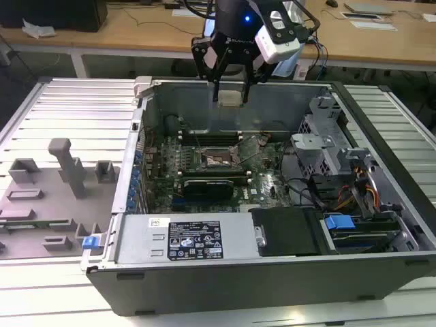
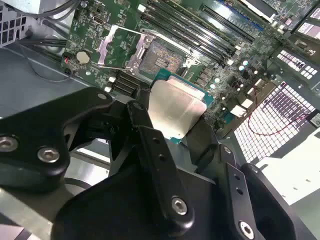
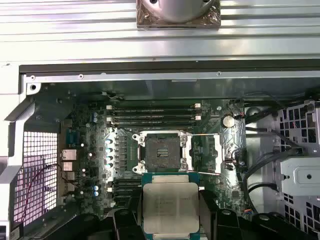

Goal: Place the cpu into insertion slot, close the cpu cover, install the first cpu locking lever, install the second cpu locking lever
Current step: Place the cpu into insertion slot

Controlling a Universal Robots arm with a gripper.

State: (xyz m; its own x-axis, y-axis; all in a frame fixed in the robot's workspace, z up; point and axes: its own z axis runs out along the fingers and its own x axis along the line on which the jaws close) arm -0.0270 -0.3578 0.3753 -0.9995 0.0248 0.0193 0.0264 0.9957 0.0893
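Note:
My gripper [image 1: 230,87] hangs above the inside of the open computer case [image 1: 136,136], shut on the cpu [image 1: 230,99]. The cpu [image 3: 170,207] is a flat square chip with a pale silver top, held by its edges between the black fingers [image 3: 127,222]. The insertion slot [image 3: 161,151] lies uncovered on the green motherboard, apart from the chip and lower, with its pin field [image 2: 164,56] showing. The cpu cover [image 2: 106,47] stands swung open beside the slot, thin lever rods running from it to the socket. In the second wrist view the cpu [image 2: 177,110] hovers near the slot's edge.
Long black memory slots [image 3: 150,114] run beside the socket. A black power supply [image 1: 204,238] and a drive cage [image 1: 327,146] with cables fill the case's front and the exterior view's right. A grey fixture board [image 1: 54,197] lies at the exterior view's left.

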